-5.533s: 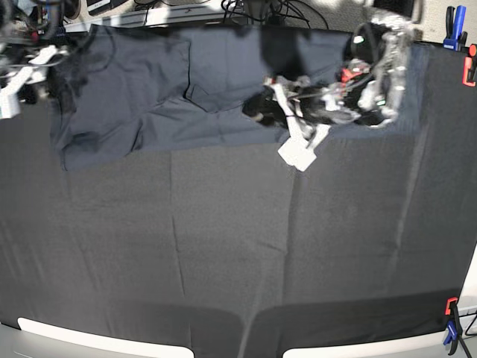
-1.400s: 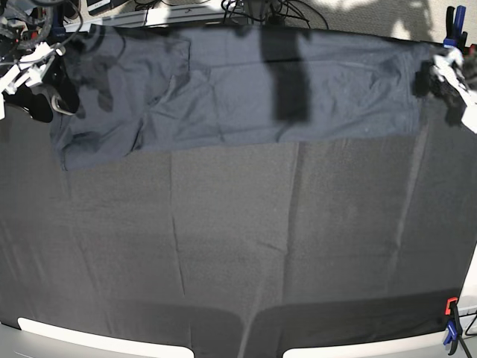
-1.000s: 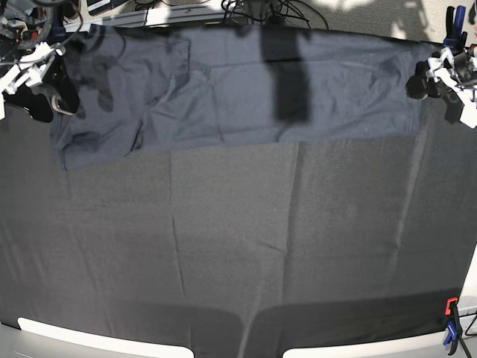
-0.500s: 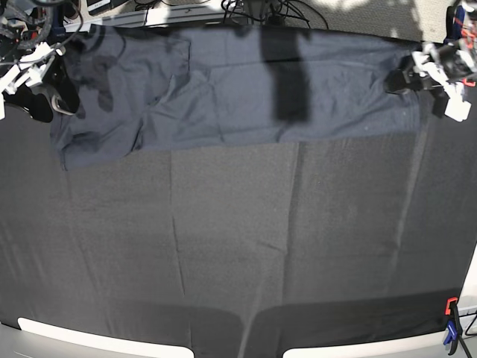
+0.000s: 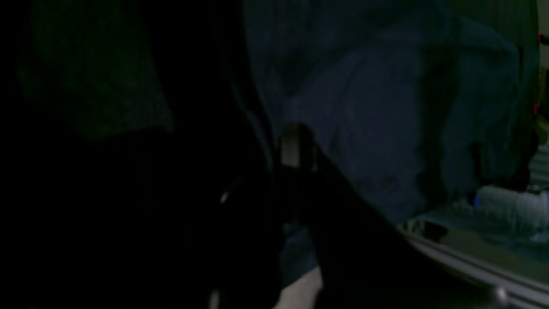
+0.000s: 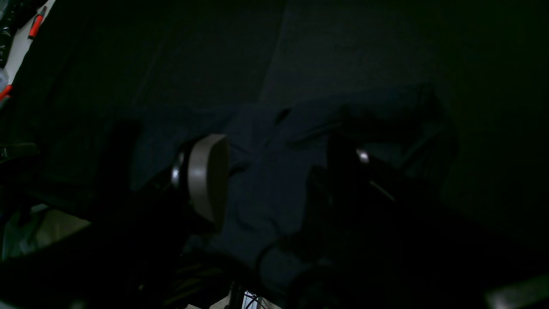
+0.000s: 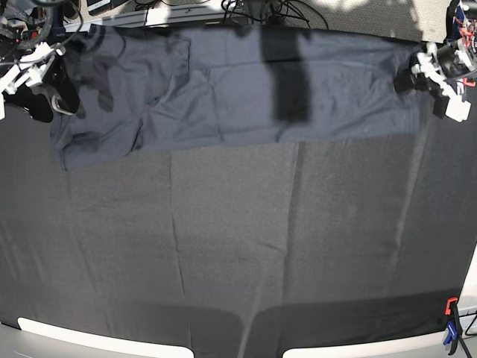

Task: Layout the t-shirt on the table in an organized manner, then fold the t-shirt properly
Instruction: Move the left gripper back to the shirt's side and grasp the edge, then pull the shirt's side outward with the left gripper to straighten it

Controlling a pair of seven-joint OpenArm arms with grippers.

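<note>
The t-shirt (image 7: 238, 86) is lying spread along the table's (image 7: 238, 246) far edge. The left gripper (image 7: 416, 76) is pinching its right end closed; the right gripper (image 6: 274, 171) is hanging agape over the left end. Both wrist views are showing the shirt dimly.

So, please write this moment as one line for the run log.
stage: layout | t-shirt: spread along far table edge | left tool: at shirt's end, grip unclear | right tool: open above shirt
</note>
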